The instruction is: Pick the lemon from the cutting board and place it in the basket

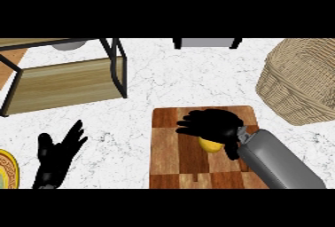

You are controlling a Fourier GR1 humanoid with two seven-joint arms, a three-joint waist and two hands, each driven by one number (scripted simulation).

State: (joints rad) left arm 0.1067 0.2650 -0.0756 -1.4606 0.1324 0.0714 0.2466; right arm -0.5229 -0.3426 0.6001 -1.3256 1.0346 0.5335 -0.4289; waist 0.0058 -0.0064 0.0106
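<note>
- The counter (196, 75) carries a wooden shelf frame (62, 80) at the far left.
- The basket (301, 82) sits at the far right, beyond the board and well apart from the lemon.
- The cutting board (189, 150) lies in the near middle.
- The right hand (212, 124) hangs over the board, fingers stretched out over the lemon, thumb beside it.
- The left hand (56, 153) rests spread at the near left, well apart from the board.
- The lemon (211, 144) lies on the board under the right palm, its near end showing; the carry likely runs right and away.
</note>
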